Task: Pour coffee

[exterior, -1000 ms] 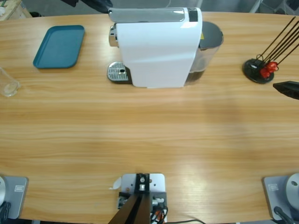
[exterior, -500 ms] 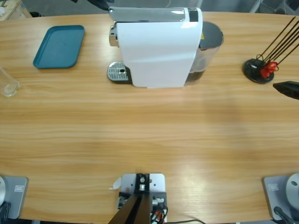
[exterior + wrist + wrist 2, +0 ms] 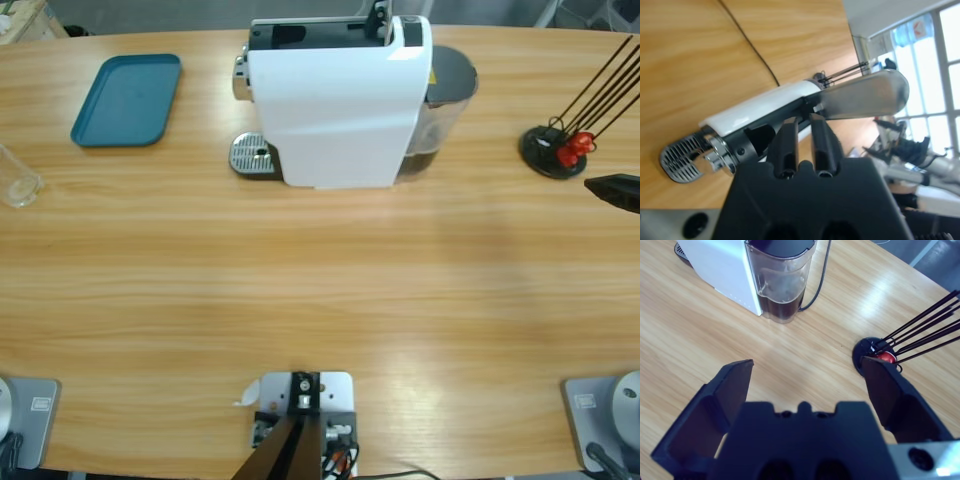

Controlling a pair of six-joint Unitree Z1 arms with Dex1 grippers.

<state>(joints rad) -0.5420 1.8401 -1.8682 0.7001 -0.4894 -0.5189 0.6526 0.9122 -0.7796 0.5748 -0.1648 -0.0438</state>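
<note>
The machine (image 3: 335, 110) lever (image 3: 865, 94) is raised just beyond the nearly closed left hand (image 3: 804, 134), the right hand (image 3: 805, 375) is open; capsule loading is judged next.

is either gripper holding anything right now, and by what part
The right gripper is open and holds nothing. The left gripper sits shut beside the coffee machine's raised silver lever; no grip on it shows.
</note>
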